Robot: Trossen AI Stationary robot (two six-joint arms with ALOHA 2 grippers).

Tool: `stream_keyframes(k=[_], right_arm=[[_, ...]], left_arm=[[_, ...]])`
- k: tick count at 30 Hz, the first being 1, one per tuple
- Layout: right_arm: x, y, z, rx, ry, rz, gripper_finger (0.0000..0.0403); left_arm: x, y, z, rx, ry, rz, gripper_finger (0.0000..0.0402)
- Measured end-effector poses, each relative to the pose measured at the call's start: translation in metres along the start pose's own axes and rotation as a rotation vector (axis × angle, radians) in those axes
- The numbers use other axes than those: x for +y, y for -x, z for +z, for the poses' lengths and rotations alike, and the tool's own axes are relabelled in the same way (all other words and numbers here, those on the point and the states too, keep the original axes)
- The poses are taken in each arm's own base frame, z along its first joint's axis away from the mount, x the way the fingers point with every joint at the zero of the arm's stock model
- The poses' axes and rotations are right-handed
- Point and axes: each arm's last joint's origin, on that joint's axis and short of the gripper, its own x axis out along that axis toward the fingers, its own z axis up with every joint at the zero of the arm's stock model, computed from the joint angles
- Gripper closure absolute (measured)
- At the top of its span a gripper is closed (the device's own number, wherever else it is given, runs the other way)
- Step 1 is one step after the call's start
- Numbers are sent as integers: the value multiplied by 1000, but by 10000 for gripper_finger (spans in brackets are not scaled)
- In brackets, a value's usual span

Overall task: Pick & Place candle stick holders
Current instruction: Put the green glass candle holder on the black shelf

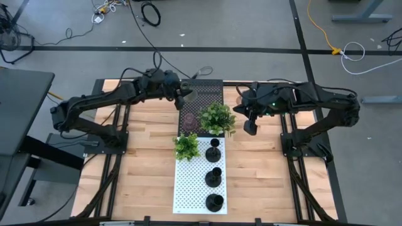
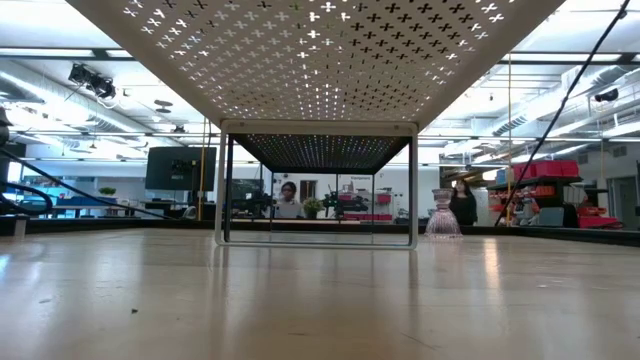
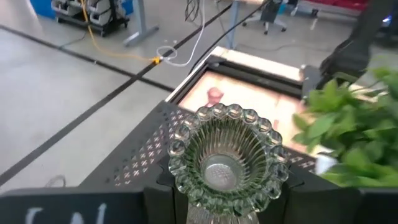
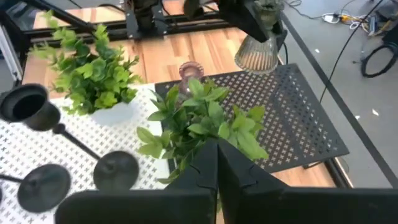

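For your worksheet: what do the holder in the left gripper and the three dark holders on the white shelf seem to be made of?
Held candle holder: apparently clear glass, greenish, ribbed, with a beaded rim; light passes through it. Black holders: matte, opaque, possibly painted metal; uncertain.

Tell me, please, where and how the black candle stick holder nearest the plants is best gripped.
Probably by its thin stem, from above: the black candle stick holder stands upright on the white perforated shelf, cup above a flat round base. Come from the right gripper side, since the smaller plant crowds the other.
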Motion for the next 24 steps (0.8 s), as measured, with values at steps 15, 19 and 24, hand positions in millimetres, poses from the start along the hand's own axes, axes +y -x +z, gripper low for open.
stream_keyframes(k=[15, 19, 24], right_arm=[[15, 11, -18, 102, 40, -79, 401], [18, 13, -21, 120, 41, -104, 401], [20, 15, -25, 134, 41, -142, 401]], left_arm=[[16, -30, -23, 141, 50, 11, 276], [17, -37, -29, 170, 54, 7, 276], [16, -42, -34, 199, 56, 7, 276]])
